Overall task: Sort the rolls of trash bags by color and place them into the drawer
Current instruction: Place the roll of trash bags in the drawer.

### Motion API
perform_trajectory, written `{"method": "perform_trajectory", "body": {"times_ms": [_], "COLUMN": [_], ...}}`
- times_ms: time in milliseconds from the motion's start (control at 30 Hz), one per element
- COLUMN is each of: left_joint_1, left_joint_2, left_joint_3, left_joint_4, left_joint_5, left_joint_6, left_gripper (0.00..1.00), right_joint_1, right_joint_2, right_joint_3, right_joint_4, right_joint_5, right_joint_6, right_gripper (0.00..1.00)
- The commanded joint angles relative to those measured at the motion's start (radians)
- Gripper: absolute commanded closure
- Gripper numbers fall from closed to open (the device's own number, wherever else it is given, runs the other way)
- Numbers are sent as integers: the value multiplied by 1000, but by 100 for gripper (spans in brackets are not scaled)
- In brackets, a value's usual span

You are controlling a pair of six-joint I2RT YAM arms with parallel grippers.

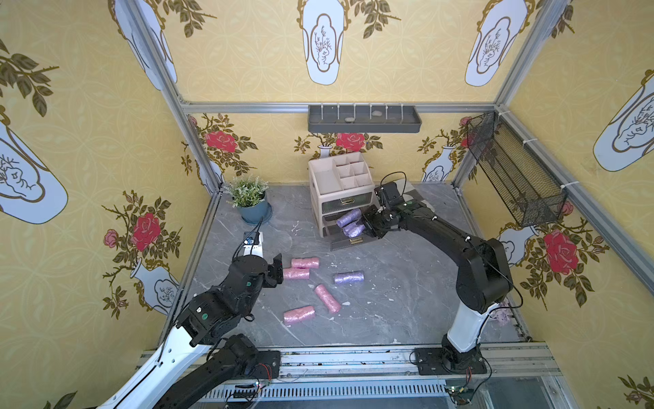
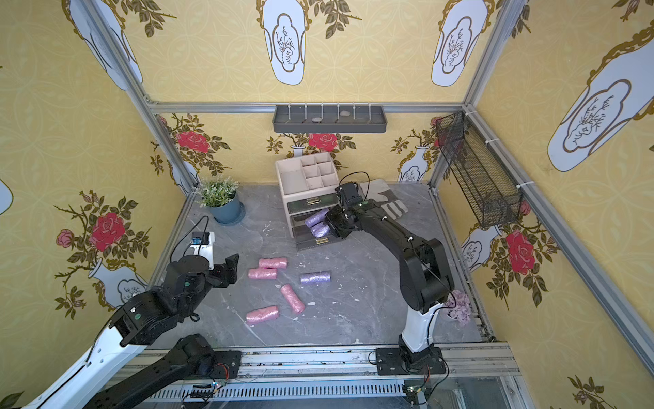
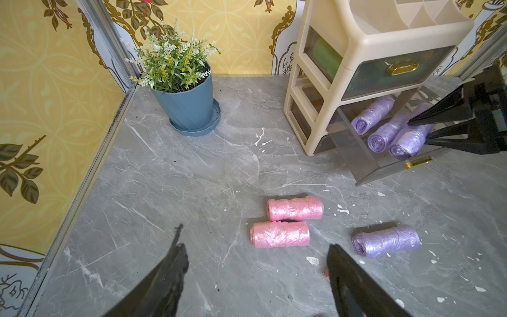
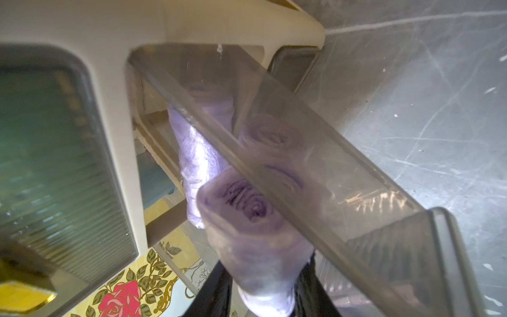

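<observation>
The beige chest (image 1: 341, 177) stands at the back with its middle drawer (image 3: 384, 170) pulled out. Three purple rolls lie in that drawer (image 3: 373, 114) (image 3: 385, 134) (image 3: 408, 141). My right gripper (image 1: 366, 226) (image 4: 264, 288) reaches into it, its fingers (image 3: 439, 112) against the sides of the nearest purple roll (image 4: 255, 238). Green shows through the shut top drawer (image 3: 326, 55). Several pink rolls (image 1: 305, 262) (image 1: 327, 298) and one purple roll (image 1: 349, 278) lie on the table. My left gripper (image 1: 279, 269) (image 3: 257, 248) hovers open beside the two left pink rolls (image 3: 279, 234), holding nothing.
A potted plant (image 1: 249, 198) stands at the back left. A grey tray (image 1: 364, 118) hangs on the back wall and a black mesh basket (image 1: 513, 170) on the right wall. A lilac flower cluster (image 2: 458, 308) lies by the right arm's base, and a glove (image 2: 385, 202) to the right of the chest.
</observation>
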State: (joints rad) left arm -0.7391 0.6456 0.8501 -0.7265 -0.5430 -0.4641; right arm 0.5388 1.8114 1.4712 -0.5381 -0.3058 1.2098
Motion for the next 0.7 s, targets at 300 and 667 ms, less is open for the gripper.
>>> {"method": "perform_trajectory", "body": {"times_ms": [300,667], "left_joint_1": [1,0], "left_joint_2": [-3,-6], "left_joint_3": [1,1], "left_joint_4": [3,2], "left_joint_5": [-14,-13], "left_joint_6": [7,5], "left_gripper": [19,19], "right_joint_1": [1,-2], "right_joint_2": [-42,-52], "right_joint_3": [49,88], "right_joint_4": [-70,-97], "right_joint_5": [27,66], "right_joint_6": [-22,-35], "right_gripper": [52,50]}}
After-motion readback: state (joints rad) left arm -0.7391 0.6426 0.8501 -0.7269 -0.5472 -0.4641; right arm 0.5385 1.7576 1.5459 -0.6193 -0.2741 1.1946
